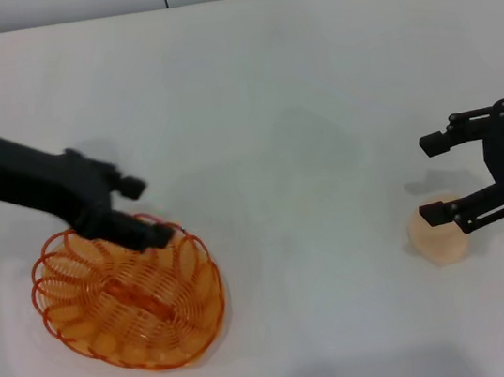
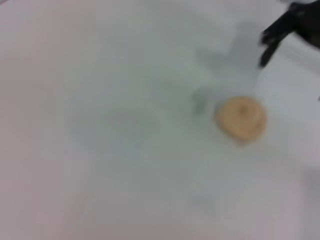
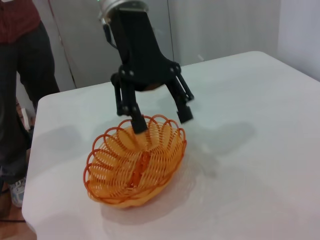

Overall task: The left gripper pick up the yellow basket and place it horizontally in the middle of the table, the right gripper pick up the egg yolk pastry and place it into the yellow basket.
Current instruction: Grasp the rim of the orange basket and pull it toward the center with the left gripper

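A plain white table (image 1: 295, 97) fills the head view, its far edge meeting a pale wall with dark vertical seams; from the right wrist view the tabletop ends at a rounded corner, and beyond it stand grey panels and a person (image 3: 17, 75) in dark trousers and a dark red top, cut off at the frame's edge. The yellow basket (image 1: 128, 300) sits upright on the robot's left side of the table, its looped coils and scalloped rim fully visible. The left gripper (image 1: 141, 210) hangs over the basket's far rim with its claw spread open, one finger above the rim and the other outside it; whether a finger touches the wire is hard to tell. Well apart, on the robot's right, the egg yolk pastry (image 1: 439, 234) rests on the table. The right gripper (image 1: 433, 178) hovers above it with fingers apart, the lower finger crossing in front of the pastry's top. In the left wrist view the pastry is blurred.
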Controlling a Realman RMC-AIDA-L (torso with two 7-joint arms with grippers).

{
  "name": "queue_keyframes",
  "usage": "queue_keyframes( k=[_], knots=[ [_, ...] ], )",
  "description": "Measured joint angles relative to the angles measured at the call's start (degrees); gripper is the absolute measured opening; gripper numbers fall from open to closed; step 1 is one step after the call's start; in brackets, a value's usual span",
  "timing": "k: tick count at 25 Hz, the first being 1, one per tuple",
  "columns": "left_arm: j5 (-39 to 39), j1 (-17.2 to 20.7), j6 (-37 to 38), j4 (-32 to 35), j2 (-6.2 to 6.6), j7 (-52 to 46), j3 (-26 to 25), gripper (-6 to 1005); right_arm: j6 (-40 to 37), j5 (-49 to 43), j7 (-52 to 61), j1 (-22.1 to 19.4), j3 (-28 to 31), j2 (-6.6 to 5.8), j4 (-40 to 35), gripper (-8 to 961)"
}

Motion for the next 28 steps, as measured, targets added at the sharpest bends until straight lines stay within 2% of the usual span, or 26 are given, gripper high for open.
queue_keyframes(
  k=[3,8,13,20,28],
  knots=[
    [4.55,-0.02,2.69,2.53,0.7,-4.12,-1.53,856,0.08,0.18,-0.07,0.01,-0.07,0.0,0.05,871],
    [9.95,0.01,3.98,3.55,3.2,-10.36,-2.16,852,-0.05,0.41,0.02,-0.03,-0.08,0.0,-0.16,871],
    [14.67,0.29,4.19,3.4,4.2,-13.08,-2.67,848,-0.32,0.44,0.31,-0.01,-0.08,0.0,-0.25,871],
    [20.83,0.01,3.54,1.9,3.27,-13.69,-3.66,842,-0.39,0.53,0.36,0.21,-0.08,0.0,-0.31,871],
    [22.96,-1.6,0.63,-2.59,2.48,-13.93,-3.3,836,-0.39,0.53,0.37,0.06,-0.16,0.0,-0.31,871]
  ],
)
